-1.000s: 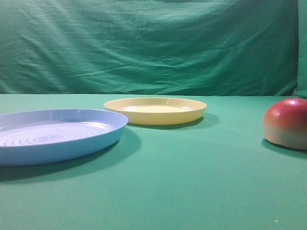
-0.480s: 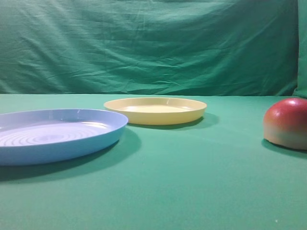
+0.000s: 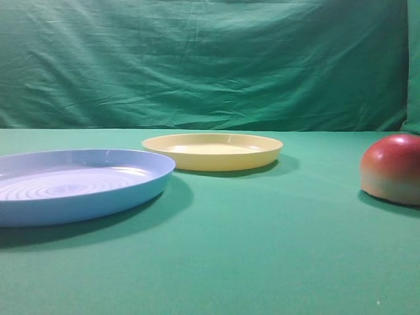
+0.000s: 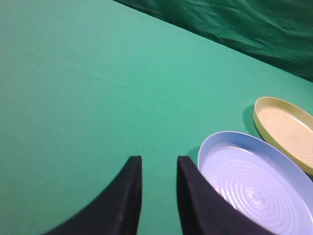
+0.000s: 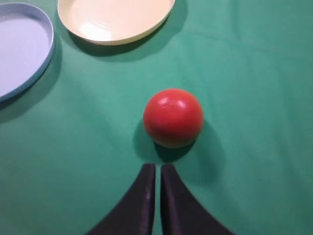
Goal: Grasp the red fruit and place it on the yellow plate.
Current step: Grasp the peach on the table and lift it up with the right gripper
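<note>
The red fruit rests on the green table at the right edge of the exterior view, red on top and pale at its base. In the right wrist view the red fruit lies just ahead of my right gripper, whose fingers are shut with only a thin slit and nothing between them. The yellow plate lies empty at the middle back; the yellow plate is also at the top of the right wrist view. My left gripper hovers over bare cloth, slightly open, holding nothing. Neither arm shows in the exterior view.
A larger light-blue plate with concentric rings lies at the left front, beside the yellow one; the blue plate's rim lies right of the left fingers. A green cloth backdrop hangs behind the table.
</note>
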You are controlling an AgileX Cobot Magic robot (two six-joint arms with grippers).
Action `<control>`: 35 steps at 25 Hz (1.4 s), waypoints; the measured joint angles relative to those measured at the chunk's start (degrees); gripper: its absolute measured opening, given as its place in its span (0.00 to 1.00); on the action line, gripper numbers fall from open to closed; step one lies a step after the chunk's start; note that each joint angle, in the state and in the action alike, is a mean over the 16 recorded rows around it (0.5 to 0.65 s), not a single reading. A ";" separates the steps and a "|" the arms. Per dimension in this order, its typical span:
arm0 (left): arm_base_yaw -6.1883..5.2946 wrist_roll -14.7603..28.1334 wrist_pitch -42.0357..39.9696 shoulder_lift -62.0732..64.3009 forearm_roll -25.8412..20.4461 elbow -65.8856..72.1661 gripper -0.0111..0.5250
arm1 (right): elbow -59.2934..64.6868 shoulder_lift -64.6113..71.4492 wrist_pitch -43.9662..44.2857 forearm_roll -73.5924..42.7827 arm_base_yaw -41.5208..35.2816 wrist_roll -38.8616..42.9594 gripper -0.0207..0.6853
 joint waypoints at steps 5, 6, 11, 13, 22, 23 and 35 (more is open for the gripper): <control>0.00 0.00 0.00 0.00 0.00 0.00 0.31 | -2.20 6.23 0.31 2.75 0.02 -3.76 0.03; 0.00 0.00 0.00 0.00 0.00 0.00 0.31 | -2.68 7.40 0.22 3.23 0.09 -4.42 0.03; 0.00 0.00 0.00 0.00 0.00 0.00 0.31 | -5.11 12.82 -1.17 4.34 1.92 -6.14 0.03; 0.00 0.00 0.00 0.00 0.00 0.00 0.31 | -5.95 14.78 -2.32 3.82 3.35 -5.96 0.03; 0.00 0.00 0.00 0.00 0.00 0.00 0.31 | -9.11 23.36 -8.29 -1.19 10.99 -3.59 0.03; 0.00 0.00 0.00 0.00 0.00 0.00 0.31 | -9.46 24.40 -8.87 -1.91 11.74 -3.31 0.03; 0.00 0.00 0.00 0.00 0.00 0.00 0.31 | -14.73 34.59 -10.11 -7.05 14.24 -1.79 0.28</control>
